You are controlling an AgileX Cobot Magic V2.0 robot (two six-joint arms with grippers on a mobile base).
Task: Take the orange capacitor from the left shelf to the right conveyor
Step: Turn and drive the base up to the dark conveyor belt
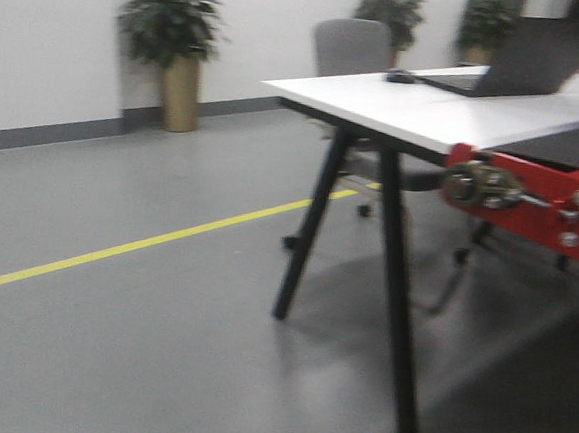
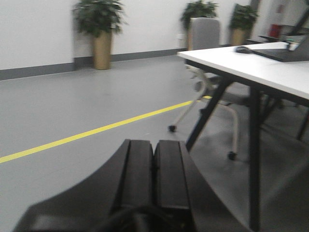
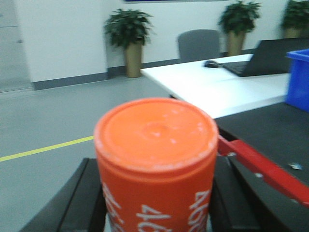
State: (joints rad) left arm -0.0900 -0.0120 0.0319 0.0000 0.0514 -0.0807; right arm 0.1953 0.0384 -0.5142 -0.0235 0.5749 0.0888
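Holding the orange capacitor upright, the right gripper clamps its sides, near but not yet over the right conveyor. Best practice: clear the red front edge, then lower onto bare belt away from the blue bin. Left gripper: jaws pressed together, empty.

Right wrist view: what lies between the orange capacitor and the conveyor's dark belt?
Only the conveyor's red front edge separates the orange capacitor from the dark belt, seen in the right wrist view.
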